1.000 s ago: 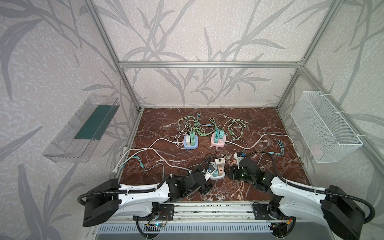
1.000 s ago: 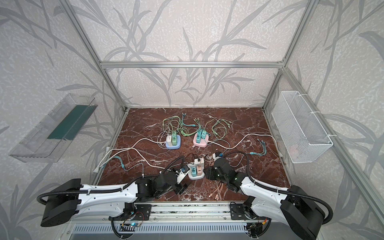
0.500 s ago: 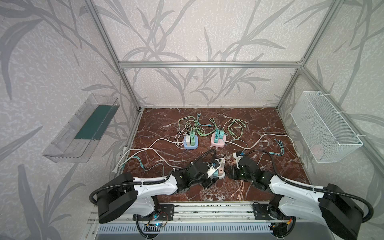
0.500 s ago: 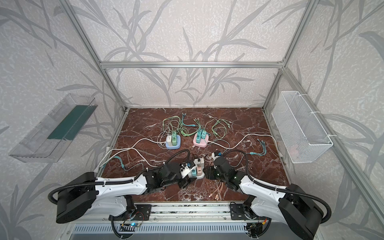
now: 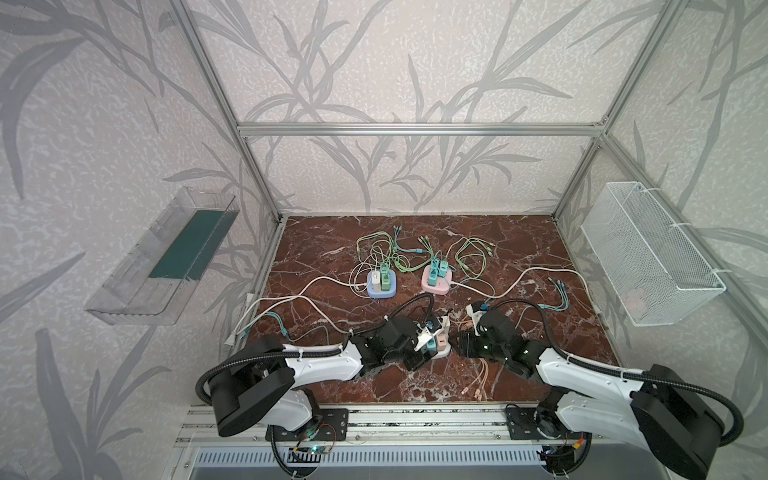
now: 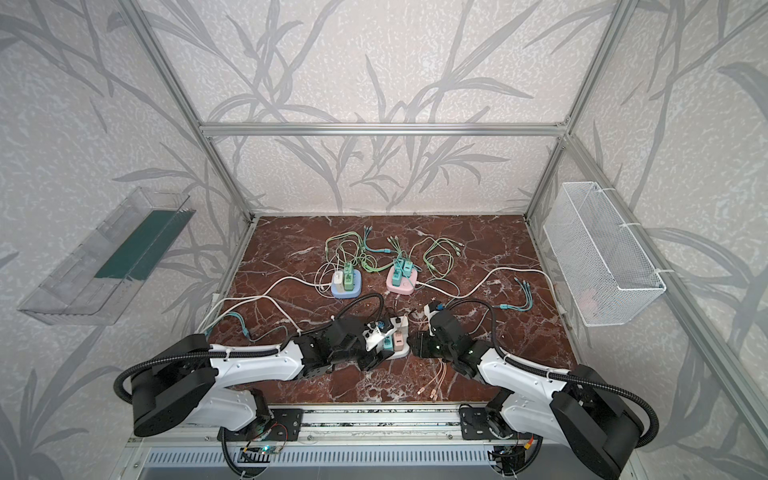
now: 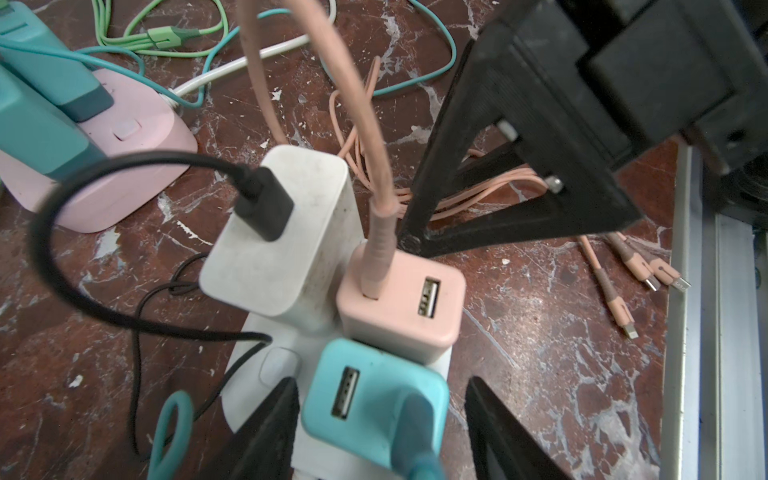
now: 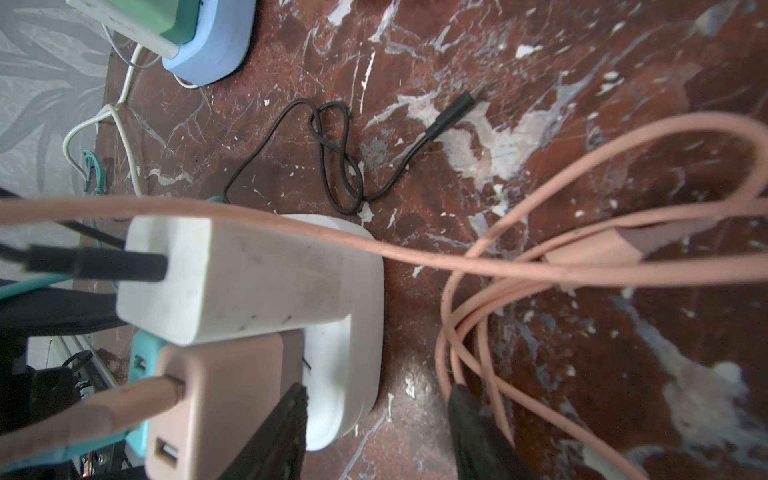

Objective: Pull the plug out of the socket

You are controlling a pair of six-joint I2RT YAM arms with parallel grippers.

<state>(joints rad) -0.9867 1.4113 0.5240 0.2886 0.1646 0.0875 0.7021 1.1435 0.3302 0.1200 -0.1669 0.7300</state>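
**Q.** Which step is shown?

**A.** The grasp, not yet made. The left gripper (image 7: 380,384) straddles the teal plug (image 7: 365,419), which is seated in the white socket (image 8: 357,332) near the front of the marble table (image 5: 519,249). Its jaws stand apart, with one finger close against the plug and the other clear of it.

**Q.** And the right gripper (image 8: 378,395)?

**A.** Its jaws are also apart, set across the socket's edge beside the pink plug (image 8: 224,395). Whether it touches cannot be told. The next move probably calls for closing on the teal plug, steadying the socket and pulling straight out.
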